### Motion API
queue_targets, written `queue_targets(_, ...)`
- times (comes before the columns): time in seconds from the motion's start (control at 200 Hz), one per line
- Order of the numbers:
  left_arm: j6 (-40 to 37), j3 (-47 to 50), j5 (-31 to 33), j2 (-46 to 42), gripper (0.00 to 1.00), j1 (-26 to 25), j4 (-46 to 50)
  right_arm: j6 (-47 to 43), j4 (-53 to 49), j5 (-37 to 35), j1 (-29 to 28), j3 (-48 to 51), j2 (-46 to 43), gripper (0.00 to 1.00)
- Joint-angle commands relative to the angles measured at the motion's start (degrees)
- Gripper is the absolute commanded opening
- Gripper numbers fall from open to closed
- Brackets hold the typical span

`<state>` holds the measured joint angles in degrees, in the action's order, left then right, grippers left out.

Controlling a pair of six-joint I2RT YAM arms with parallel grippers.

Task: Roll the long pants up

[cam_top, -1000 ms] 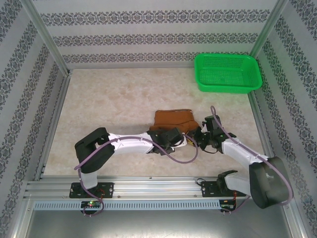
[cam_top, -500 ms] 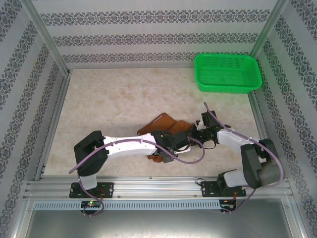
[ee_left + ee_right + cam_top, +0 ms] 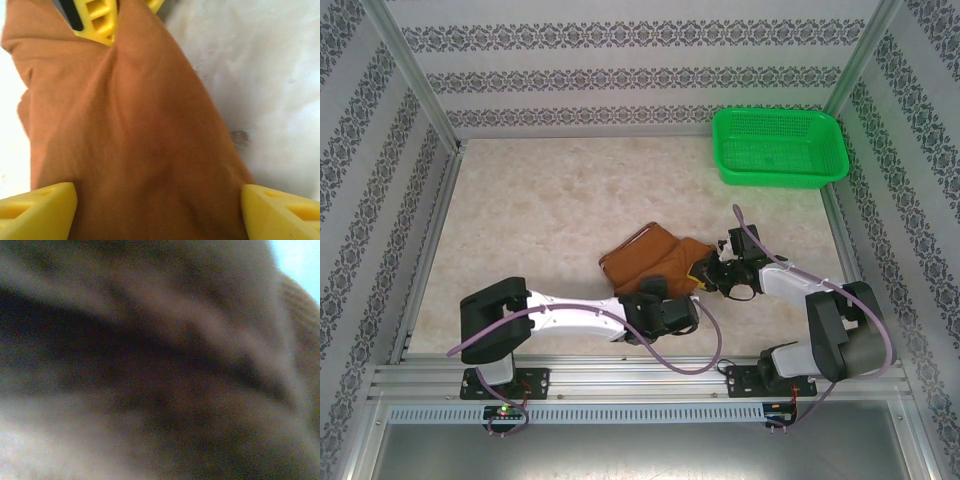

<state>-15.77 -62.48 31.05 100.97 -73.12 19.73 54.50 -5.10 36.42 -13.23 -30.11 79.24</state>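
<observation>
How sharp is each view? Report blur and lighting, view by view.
Top external: evenly lit and sharp, pants crisp on the table. Left wrist: pants in fair focus, table glaring white. Right wrist: badly blurred and dim, pants too close for detail.

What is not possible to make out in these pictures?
- Right wrist view: the long pants lie too close to the lens; folds blurred.
- Left wrist view: the frame edges cut the pants off; roll shape unknown.
- Top view: the left arm hides the pants' near edge; fine details too small.
</observation>
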Motion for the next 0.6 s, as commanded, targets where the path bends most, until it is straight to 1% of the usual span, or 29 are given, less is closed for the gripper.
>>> queue_targets(0.0, -7.19, 0.04, 9.25, 2.78, 0.85, 0.02, -9.51, 2.18, 2.35, -1.7, 0.43, 2.15, 1.5, 0.0)
queue_targets(0.03, -8.07, -0.1, 9.94, 3.8, 0.85, 0.02, -10.51, 2.51, 2.85, -1.46, 0.44, 2.31, 1.61, 0.0)
queue_targets(0.11, -8.38, -0.7, 8.71, 5.71, 0.86, 0.47, -11.53, 2.61, 2.91, -1.38, 0.15, 2.16, 1.4, 0.0)
queue_targets(0.155, -8.22, -1.24, 7.26, 6.91, 0.86, 1.08, -11.19, 2.55, 3.08, -0.98, 0.05, 2.15, 1.25, 0.0)
queue_targets(0.22, -7.31, -2.41, 7.72, 9.05, 0.86, 2.66, -10.74, 2.76, 3.38, 0.0, -0.17, 2.3, 0.9, 0.0)
queue_targets(0.315, -5.13, -5.5, 8.96, 13.1, 0.87, 7.14, -7.9, 3.6, 4.92, 3.16, -0.19, 3.24, 0.16, 0.0)
queue_targets(0.35, -3.3, -7.19, 9.05, 14.5, 0.87, 9.54, -5.81, 3.85, 5.19, 3.94, -0.21, 3.76, -0.62, 0.0)
queue_targets(0.44, 1.31, -11.41, 7.41, 17.51, 0.83, 15.48, 0.02, 3.77, 4.39, 5.23, 0.02, 4.45, -3.19, 0.0)
queue_targets(0.47, 2.08, -12.18, 5.73, 18.21, 0.81, 17.61, 1.16, 3.53, 4.18, 6.29, 0.01, 4.58, -3.88, 0.0)
queue_targets(0.495, 2.28, -12.42, 4.15, 18.73, 0.76, 18.94, 1.55, 3.33, 3.73, 6.8, -0.01, 4.49, -4.38, 0.0)
queue_targets(0.51, 2.5, -12.66, 3.48, 19.03, 0.69, 19.92, 1.93, 3.33, 3.32, 7.01, -0.03, 4.42, -4.77, 0.0)
queue_targets(0.54, 3.14, -13.35, 2.8, 19.98, 0.44, 21.61, 2.79, 3.32, 3.11, 7.35, 0.04, 4.61, -5.55, 0.0)
queue_targets(0.545, 3.26, -13.49, 2.66, 20.06, 0.42, 21.88, 2.96, 3.28, 3.14, 7.39, 0.0, 4.61, -5.7, 0.0)
queue_targets(0.55, 3.27, -13.65, 2.46, 20.23, 0.38, 22.14, 3.13, 3.26, 3.11, 7.5, 0.03, 4.57, -5.87, 0.0)
queue_targets(0.555, 3.33, -13.78, 2.28, 20.41, 0.35, 22.45, 3.3, 3.25, 3.1, 7.6, -0.01, 4.6, -5.99, 0.0)
queue_targets(0.57, 3.44, -14.16, 1.46, 20.87, 0.24, 23.22, 3.81, 3.17, 2.86, 7.91, 0.0, 4.53, -6.37, 0.0)
queue_targets(0.59, 3.69, -14.71, 0.84, 21.43, 0.14, 24.05, 4.4, 2.76, 2.18, 8.07, 0.07, 4.37, -6.8, 0.0)
queue_targets(0.595, 3.8, -14.83, 0.81, 21.58, 0.09, 24.28, 4.51, 2.61, 1.97, 8.06, 0.06, 4.28, -6.9, 0.0)
